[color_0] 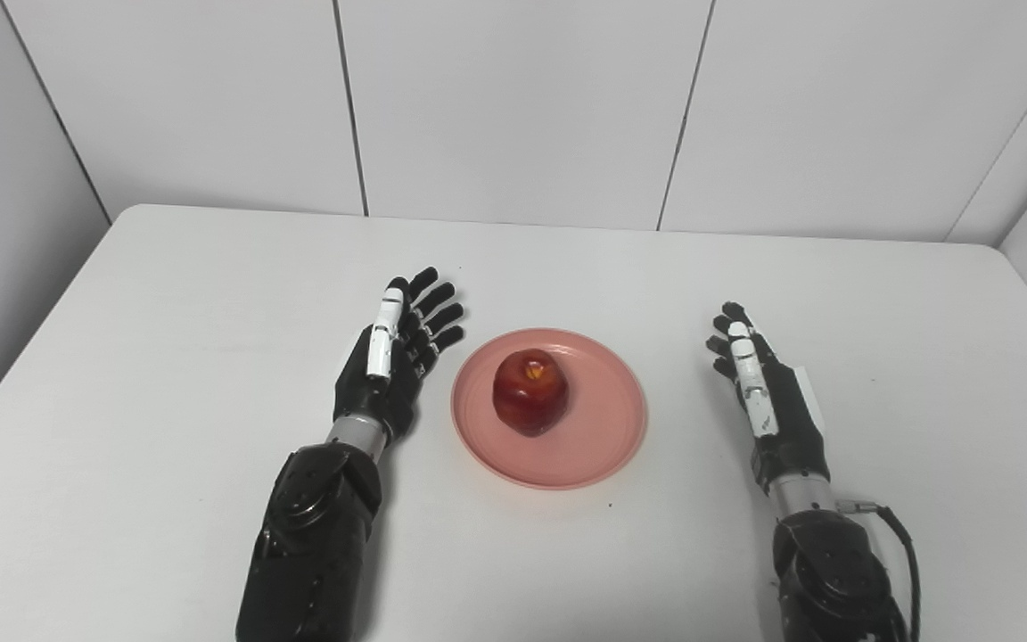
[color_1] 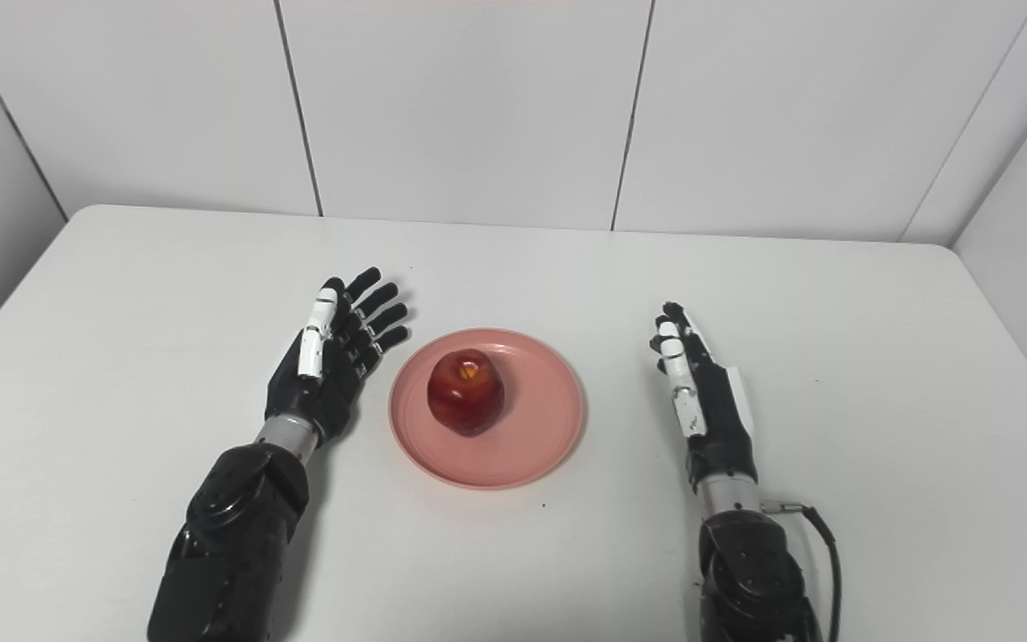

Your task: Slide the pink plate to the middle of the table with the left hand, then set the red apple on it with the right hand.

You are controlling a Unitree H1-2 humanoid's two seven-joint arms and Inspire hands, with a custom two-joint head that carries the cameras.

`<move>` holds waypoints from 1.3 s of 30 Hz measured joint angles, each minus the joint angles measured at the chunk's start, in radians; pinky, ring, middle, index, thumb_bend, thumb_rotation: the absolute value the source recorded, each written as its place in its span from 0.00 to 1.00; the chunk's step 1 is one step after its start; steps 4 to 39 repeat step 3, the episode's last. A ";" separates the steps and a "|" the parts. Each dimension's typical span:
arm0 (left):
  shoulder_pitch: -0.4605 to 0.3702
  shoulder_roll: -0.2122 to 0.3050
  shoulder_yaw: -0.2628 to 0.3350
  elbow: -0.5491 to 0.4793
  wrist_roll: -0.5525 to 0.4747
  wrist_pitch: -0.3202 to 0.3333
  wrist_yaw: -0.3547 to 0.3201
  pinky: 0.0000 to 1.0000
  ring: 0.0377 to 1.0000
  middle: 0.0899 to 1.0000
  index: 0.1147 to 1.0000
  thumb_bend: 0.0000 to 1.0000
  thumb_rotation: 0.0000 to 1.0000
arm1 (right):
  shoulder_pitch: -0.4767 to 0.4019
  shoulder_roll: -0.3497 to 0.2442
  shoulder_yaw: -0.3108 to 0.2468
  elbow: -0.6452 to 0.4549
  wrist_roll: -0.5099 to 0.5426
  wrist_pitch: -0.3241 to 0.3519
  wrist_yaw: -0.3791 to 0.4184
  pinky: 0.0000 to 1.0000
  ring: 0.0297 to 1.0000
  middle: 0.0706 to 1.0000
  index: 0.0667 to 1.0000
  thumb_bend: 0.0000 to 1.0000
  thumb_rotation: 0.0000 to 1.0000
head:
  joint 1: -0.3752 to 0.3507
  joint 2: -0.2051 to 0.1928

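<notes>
A pink plate (color_0: 598, 437) lies near the middle of the white table (color_0: 166, 294). A red apple (color_0: 529, 391) sits on it, a little left of the plate's centre, stem dimple up. My left hand (color_0: 393, 357) rests just left of the plate, open, fingers stretched out and apart, not touching the rim. My right hand (color_0: 763, 388) lies a short way to the right of the plate, also open with fingers straight, holding nothing. The same scene shows in the right eye view: plate (color_1: 536, 446), apple (color_1: 465, 390), left hand (color_1: 331, 357), right hand (color_1: 705, 397).
White wall panels (color_0: 513, 107) stand behind the table's far edge. A black cable (color_0: 906, 544) loops by my right forearm. Nothing else lies on the tabletop.
</notes>
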 measured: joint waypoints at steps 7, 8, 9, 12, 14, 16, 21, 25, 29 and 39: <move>0.009 -0.001 0.000 -0.012 0.000 0.000 0.003 0.86 0.85 0.87 0.85 0.37 1.00 | 0.000 0.000 0.000 0.000 0.003 -0.011 0.000 0.90 0.89 0.91 0.91 0.28 1.00 | 0.002 -0.002; 0.009 -0.001 0.000 -0.012 0.000 0.000 0.003 0.86 0.85 0.87 0.85 0.37 1.00 | 0.000 0.000 0.000 0.000 0.003 -0.011 0.000 0.90 0.89 0.91 0.91 0.28 1.00 | 0.002 -0.002; 0.009 -0.001 0.000 -0.012 0.000 0.000 0.003 0.86 0.85 0.87 0.85 0.37 1.00 | 0.000 0.000 0.000 0.000 0.003 -0.011 0.000 0.90 0.89 0.91 0.91 0.28 1.00 | 0.002 -0.002; 0.009 -0.001 0.000 -0.012 0.000 0.000 0.003 0.86 0.85 0.87 0.85 0.37 1.00 | 0.000 0.000 0.000 0.000 0.003 -0.011 0.000 0.90 0.89 0.91 0.91 0.28 1.00 | 0.002 -0.002; 0.009 -0.001 0.000 -0.012 0.000 0.000 0.003 0.86 0.85 0.87 0.85 0.37 1.00 | 0.000 0.000 0.000 0.000 0.003 -0.011 0.000 0.90 0.89 0.91 0.91 0.28 1.00 | 0.002 -0.002; 0.009 -0.001 0.000 -0.012 0.000 0.000 0.003 0.86 0.85 0.87 0.85 0.37 1.00 | 0.000 0.000 0.000 0.000 0.003 -0.011 0.000 0.90 0.89 0.91 0.91 0.28 1.00 | 0.002 -0.002; 0.009 -0.001 0.000 -0.012 0.000 0.000 0.003 0.86 0.85 0.87 0.85 0.37 1.00 | 0.000 0.000 0.000 0.000 0.003 -0.011 0.000 0.90 0.89 0.91 0.91 0.28 1.00 | 0.002 -0.002; 0.009 -0.001 0.000 -0.012 0.000 0.000 0.003 0.86 0.85 0.87 0.85 0.37 1.00 | 0.000 0.000 0.000 0.000 0.003 -0.011 0.000 0.90 0.89 0.91 0.91 0.28 1.00 | 0.002 -0.002; 0.009 -0.001 0.000 -0.012 0.000 0.000 0.003 0.86 0.85 0.87 0.85 0.37 1.00 | 0.000 0.000 0.000 0.000 0.003 -0.011 0.000 0.90 0.89 0.91 0.91 0.28 1.00 | 0.002 -0.002; 0.009 -0.001 0.000 -0.012 0.000 0.000 0.003 0.86 0.85 0.87 0.85 0.37 1.00 | 0.000 0.000 0.000 0.000 0.003 -0.011 0.000 0.90 0.89 0.91 0.91 0.28 1.00 | 0.002 -0.002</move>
